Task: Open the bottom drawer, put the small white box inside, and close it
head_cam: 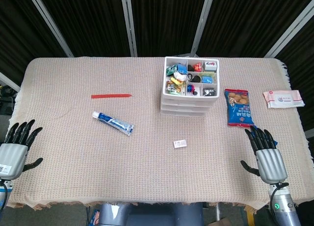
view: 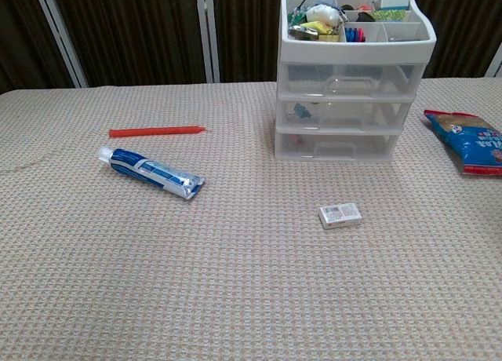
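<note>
A white drawer unit [head_cam: 189, 100] [view: 345, 86] stands at the table's far middle, its top tray full of small items. Its bottom drawer [view: 337, 144] is closed. The small white box [head_cam: 179, 143] [view: 340, 215] lies flat on the cloth in front of the unit. My left hand [head_cam: 15, 146] hovers at the near left edge with fingers spread, holding nothing. My right hand [head_cam: 267, 155] hovers at the near right edge, fingers also spread and empty. Neither hand shows in the chest view.
A toothpaste tube [head_cam: 113, 123] [view: 150, 171] and a red stick [head_cam: 111, 95] [view: 157, 130] lie left of the unit. A blue snack bag [head_cam: 238, 107] [view: 471, 141] and a wipes pack [head_cam: 283, 98] lie to its right.
</note>
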You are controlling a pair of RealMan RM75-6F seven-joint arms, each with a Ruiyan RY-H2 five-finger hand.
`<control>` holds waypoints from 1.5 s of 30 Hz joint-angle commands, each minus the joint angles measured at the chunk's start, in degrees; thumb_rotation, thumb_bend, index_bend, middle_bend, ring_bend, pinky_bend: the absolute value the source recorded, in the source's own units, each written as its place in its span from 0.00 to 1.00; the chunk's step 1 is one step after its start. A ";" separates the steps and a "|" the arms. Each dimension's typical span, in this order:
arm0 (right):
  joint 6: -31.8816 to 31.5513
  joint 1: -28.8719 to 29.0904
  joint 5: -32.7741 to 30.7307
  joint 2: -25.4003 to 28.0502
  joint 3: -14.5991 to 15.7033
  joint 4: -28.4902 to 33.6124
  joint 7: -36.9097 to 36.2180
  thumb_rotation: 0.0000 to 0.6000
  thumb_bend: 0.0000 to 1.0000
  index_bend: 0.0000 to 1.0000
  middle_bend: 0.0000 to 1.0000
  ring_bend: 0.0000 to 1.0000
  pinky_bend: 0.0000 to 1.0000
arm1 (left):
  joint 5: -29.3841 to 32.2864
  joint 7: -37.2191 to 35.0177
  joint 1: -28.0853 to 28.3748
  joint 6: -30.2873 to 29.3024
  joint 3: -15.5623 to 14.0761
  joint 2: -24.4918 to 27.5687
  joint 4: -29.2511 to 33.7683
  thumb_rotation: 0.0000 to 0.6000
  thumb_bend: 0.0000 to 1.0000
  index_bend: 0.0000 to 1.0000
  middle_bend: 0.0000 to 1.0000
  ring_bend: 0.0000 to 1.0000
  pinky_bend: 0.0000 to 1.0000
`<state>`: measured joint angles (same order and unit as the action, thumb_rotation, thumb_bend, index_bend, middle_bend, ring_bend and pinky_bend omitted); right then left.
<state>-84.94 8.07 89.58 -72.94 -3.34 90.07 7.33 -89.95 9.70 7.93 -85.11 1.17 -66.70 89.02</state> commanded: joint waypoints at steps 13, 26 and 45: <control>0.05 0.08 0.01 -0.12 -0.07 -0.02 0.13 1.00 0.11 0.04 0.00 0.00 0.00 | 0.19 -0.23 0.07 0.21 0.04 -0.08 -0.19 1.00 0.10 0.14 0.00 0.00 0.00; 0.65 0.01 -0.59 -0.05 0.13 0.78 -0.06 1.00 0.11 0.04 0.00 0.00 0.00 | -0.32 -0.61 0.20 0.01 0.01 -0.11 -0.28 1.00 0.10 0.14 0.00 0.00 0.00; 19.19 8.37 -31.00 0.79 -11.65 23.64 -14.48 1.00 0.44 0.12 0.77 0.73 0.64 | -1.97 -0.69 -0.06 -2.19 0.19 -1.00 -2.00 1.00 0.11 0.14 0.00 0.00 0.00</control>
<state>-74.30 12.37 71.20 -72.28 -9.87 107.04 -2.86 -91.86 9.09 7.88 -87.24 1.34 -67.67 87.09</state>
